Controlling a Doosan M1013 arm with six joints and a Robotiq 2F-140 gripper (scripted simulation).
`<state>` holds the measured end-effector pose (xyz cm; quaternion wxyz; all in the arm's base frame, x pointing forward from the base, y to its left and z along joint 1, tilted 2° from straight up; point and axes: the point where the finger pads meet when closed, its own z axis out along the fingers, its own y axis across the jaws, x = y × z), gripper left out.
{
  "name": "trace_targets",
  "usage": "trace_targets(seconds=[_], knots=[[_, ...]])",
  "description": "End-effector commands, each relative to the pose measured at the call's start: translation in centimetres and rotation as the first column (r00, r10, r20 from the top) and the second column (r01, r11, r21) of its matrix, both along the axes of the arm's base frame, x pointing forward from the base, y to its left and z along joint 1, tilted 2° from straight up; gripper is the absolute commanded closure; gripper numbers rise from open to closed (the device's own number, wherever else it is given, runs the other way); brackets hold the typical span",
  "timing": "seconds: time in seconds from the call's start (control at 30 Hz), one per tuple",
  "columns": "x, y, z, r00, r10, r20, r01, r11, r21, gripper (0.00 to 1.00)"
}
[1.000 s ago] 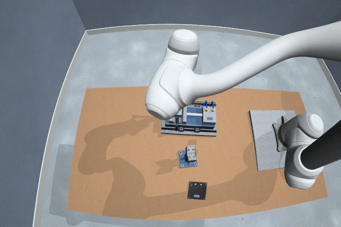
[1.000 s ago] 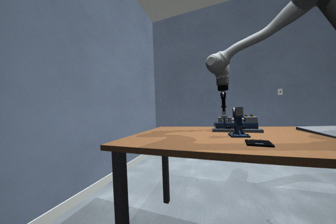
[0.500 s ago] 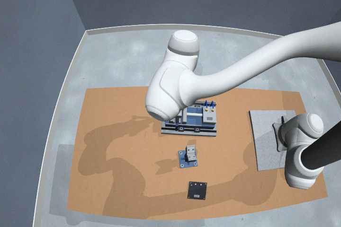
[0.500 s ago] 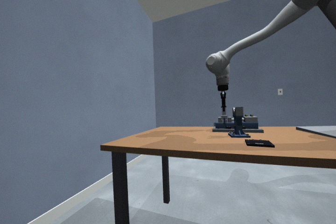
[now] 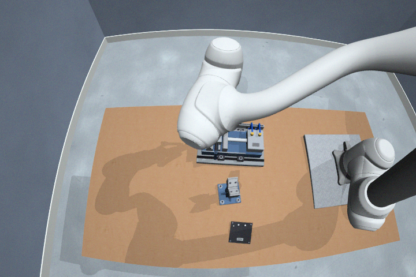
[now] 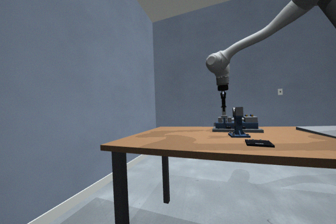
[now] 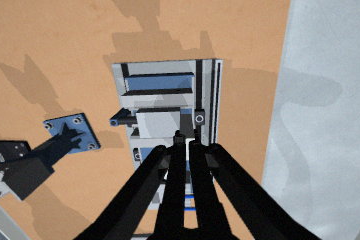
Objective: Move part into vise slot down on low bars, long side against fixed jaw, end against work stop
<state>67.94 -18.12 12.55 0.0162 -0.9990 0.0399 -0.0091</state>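
part (image 7: 158,123), the pale grey block, is lying in the vise (image 7: 138,75) between the jaws, its long axis running across the wrist view; the short dark work stop (image 7: 122,121) is meeting its left end, and whether the end is truly touching cannot be told. in the top view the white wrist housing is covering the left half of the vise (image 5: 229,158), so the block is hidden there; the infeed plate (image 5: 240,232) is lying bare near the front of the mat, the v-block (image 5: 232,186) is standing between that plate and the vise, and the grey air cylinder (image 5: 255,142) is sitting at the vise's right end. in the exterior view the arm is reaching in from the upper right with its last link pointing straight down, and the gripper (image 6: 223,105) is hanging upright just above the left part of the vise (image 6: 237,129), apart from it as far as can be judged. in the wrist view the gripper (image 7: 184,140) is showing its two black fingers pressed together and gripping nothing, their tips lying just beside the block's right end on its near long side. judged from this, the placing is largely done, and any coming move is turning on that end: a nudge along the block's length toward the stop, or a straight lift clear.
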Motion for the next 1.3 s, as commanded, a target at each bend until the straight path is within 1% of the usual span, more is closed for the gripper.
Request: trace_targets(seconds=[0.0,1.27], knots=[[0.0,0.05,0.02,1.0,0.0,0.0,0.0,1.0,0.0,1.0],[0.03,0.42,0.03,1.0,0.0,0.0,0.0,1.0,0.0,1.0]])
